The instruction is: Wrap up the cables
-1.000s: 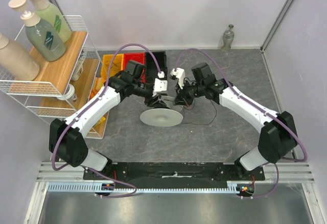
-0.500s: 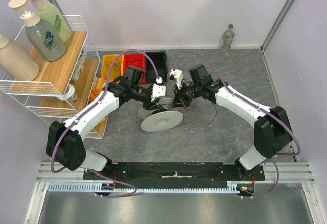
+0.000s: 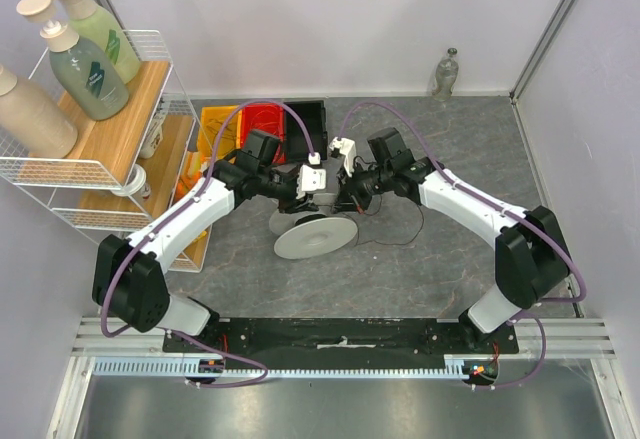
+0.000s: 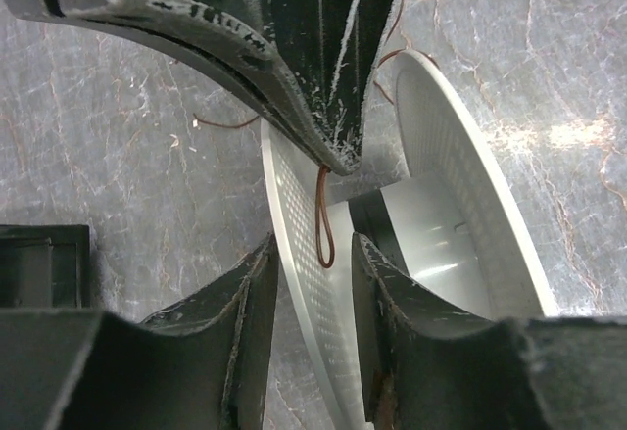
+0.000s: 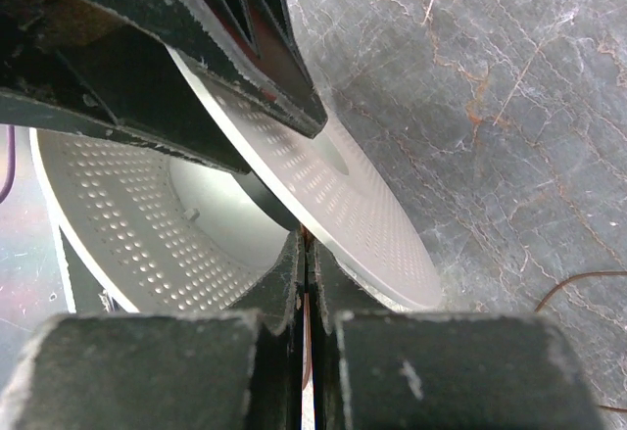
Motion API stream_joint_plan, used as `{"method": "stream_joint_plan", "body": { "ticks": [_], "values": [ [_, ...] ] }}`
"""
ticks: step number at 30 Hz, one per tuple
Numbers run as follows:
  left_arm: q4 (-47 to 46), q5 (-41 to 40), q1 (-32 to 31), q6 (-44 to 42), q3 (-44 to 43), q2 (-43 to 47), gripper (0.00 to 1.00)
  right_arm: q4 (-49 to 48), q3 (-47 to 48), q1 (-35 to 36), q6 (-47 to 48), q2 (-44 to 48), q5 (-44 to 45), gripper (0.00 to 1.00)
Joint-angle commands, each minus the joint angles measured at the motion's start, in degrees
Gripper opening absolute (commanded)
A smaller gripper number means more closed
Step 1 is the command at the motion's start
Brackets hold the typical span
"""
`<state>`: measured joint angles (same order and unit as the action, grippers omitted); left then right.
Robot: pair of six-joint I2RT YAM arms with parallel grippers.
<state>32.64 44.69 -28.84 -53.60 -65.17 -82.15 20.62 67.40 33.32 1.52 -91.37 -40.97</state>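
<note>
The white round spool [image 3: 315, 236] with two perforated flanges sits tilted on the grey table between both grippers. My left gripper [image 3: 303, 199] is part open around one flange, which passes between its fingers in the left wrist view [image 4: 306, 288]. The spool's other flange [image 4: 451, 156] and hub show beside it. The cable, a very thin dark wire, trails on the table right of the spool [image 3: 412, 227]. My right gripper [image 3: 352, 201] is shut on this wire, which is pinched between the closed fingers [image 5: 305, 283] right at the spool's rim [image 5: 362, 195]. A small loop of wire [image 4: 323, 224] lies against the flange.
A wire shelf [image 3: 100, 164] with pump bottles stands at the left. Orange, red and black bins [image 3: 262, 119] sit behind the spool. A small bottle [image 3: 447, 71] stands at the back wall. Loose wire lies on the table to the right [image 5: 578, 278].
The spool is still tilted, with both flanges showing. Both grippers have closed in on it, and the right arm has shifted slightly left.
</note>
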Motion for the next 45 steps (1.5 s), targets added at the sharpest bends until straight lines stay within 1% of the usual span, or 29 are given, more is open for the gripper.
{"method": "stream_joint_plan", "body": {
  "ticks": [1,7,8,11,14,20,24,29,31,32,37,38,39,43,45],
  "values": [
    [-1.44,-2.84,-0.07,-0.45,-0.66,-0.29,0.41,-1.55,1.77,0.52,0.77,-0.91,-2.01,0.0],
    [-1.18,-4.52,-0.86,0.43,-0.84,-0.12,0.38,-1.55,2.39,0.52,0.42,-1.53,-1.92,0.0],
    [-0.92,-4.69,-0.95,0.26,-0.75,-0.2,0.38,-1.64,2.56,0.6,0.33,-1.61,-2.01,0.0],
    [0.13,-4.26,-1.39,0.08,-0.58,-0.03,0.44,-1.73,2.65,0.6,0.24,-1.7,-2.01,0.0],
    [0.4,-4.26,-1.83,-0.19,-0.05,-0.12,0.46,-1.9,2.65,0.69,-0.11,-1.88,-2.01,0.0],
    [0.4,-5.4,-2.01,-0.1,-0.14,-0.99,0.44,-3.74,2.39,0.96,-1.43,-1.7,-2.97,0.0],
    [0.4,-5.58,-2.01,-0.53,-0.05,-1.17,0.38,-5.24,1.77,1.04,-3.1,-1.26,-3.41,0.0],
    [0.4,-5.31,-2.1,-1.06,0.04,-1.0,0.12,-5.42,1.77,1.13,-2.93,-1.61,-3.24,0.0],
    [0.23,-5.14,-2.01,-0.98,0.04,-0.91,0.04,-5.33,1.86,1.22,-2.84,-1.79,-3.06,0.0],
    [0.23,-4.96,-2.01,-0.98,0.04,-0.82,0.02,-5.33,1.95,1.22,-2.84,-1.79,-2.8,0.0],
    [-1.7,-4.7,-1.75,0.16,1.44,0.85,0.02,-4.98,2.13,1.22,-3.89,-1.18,-0.34,0.0],
    [-2.14,-4.52,-1.48,0.51,1.71,1.11,0.02,-4.8,1.95,1.13,-3.98,-0.57,0.45,0.05],
    [-2.67,-4.43,-1.22,0.87,1.88,1.38,0.02,-4.8,1.6,1.13,-3.89,0.22,1.15,0.06],
    [-3.37,-3.2,-0.08,1.48,1.97,2.08,0.02,-4.19,-0.24,-0.27,-3.37,3.04,4.05,0.36],
    [-3.46,-2.24,0.36,0.87,2.24,2.78,0.02,-3.4,-0.77,-1.41,-3.02,3.74,4.23,0.4]
  ]
}}
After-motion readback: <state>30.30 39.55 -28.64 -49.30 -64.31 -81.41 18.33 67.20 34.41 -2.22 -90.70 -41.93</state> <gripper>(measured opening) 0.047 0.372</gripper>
